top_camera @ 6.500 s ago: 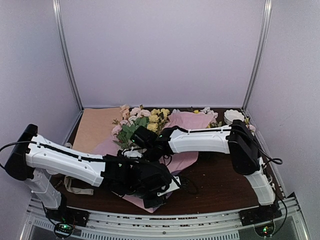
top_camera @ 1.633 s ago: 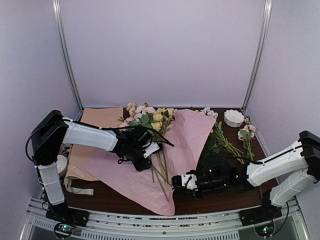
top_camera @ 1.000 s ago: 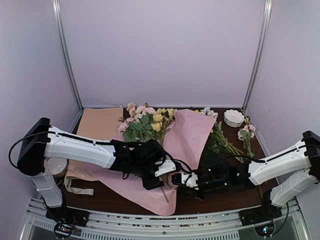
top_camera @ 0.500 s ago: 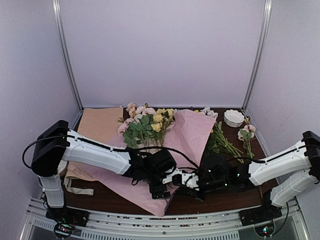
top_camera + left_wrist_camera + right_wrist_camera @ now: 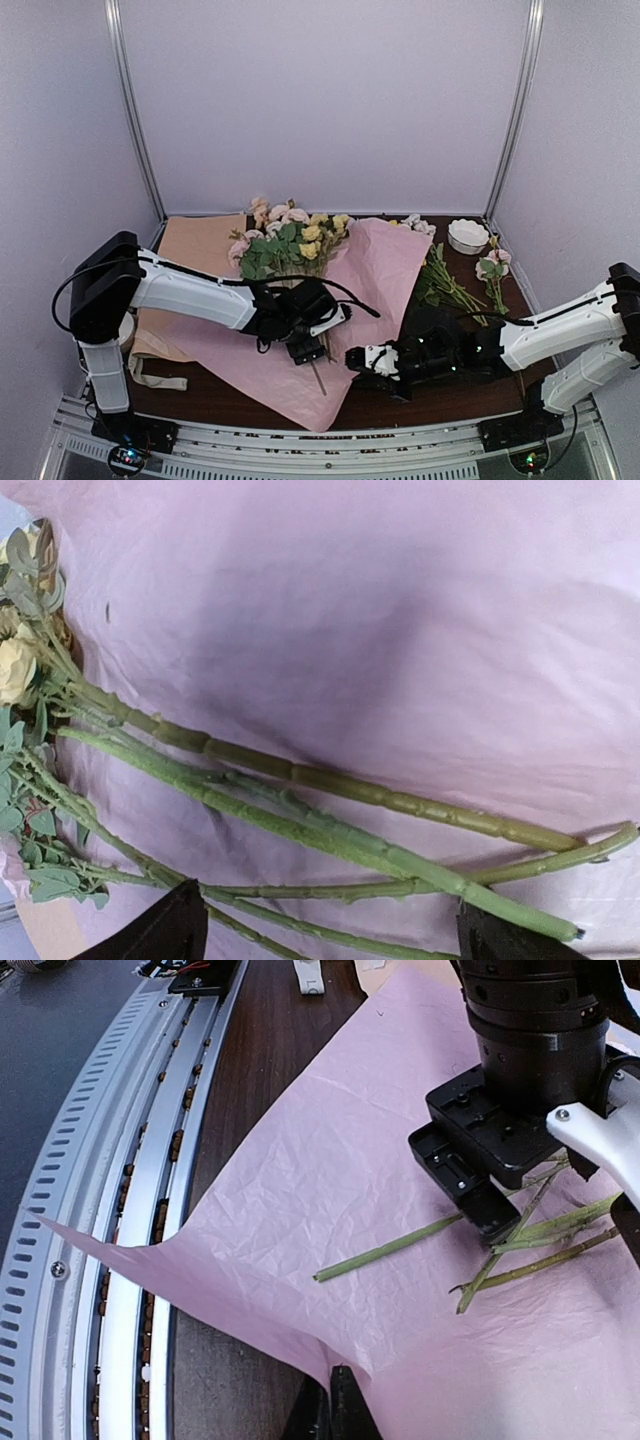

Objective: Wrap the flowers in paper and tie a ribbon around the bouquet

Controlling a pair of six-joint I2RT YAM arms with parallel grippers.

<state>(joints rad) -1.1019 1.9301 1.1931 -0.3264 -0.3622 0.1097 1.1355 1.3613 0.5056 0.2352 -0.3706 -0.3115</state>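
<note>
Paper (image 5: 330, 1210): thin, matt pink, fine crinkle all over, soft creases nr lower edge. Stems of the flowers (image 5: 300, 774): green, waxy w/ slight sheen, ridged joints, look plastic. Desk (image 5: 270, 1030): dark wood, grain visible, low gloss. Rail (image 5: 130, 1180), left of frame: ribbed, slotted metal, dull silver. Left end effector (image 5: 306, 347): black matt plastic. Arm shells (image 5: 190, 292): white, smooth, semi-gloss plastic. Tan sheets (image 5: 195, 255), upper left: matt paper.

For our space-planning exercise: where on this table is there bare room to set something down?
Free: the right half of the paper, between the flowers and the loose stems; the tan sheet, back left. Crowded: front centre, where the left arm and right arm meet.
</note>
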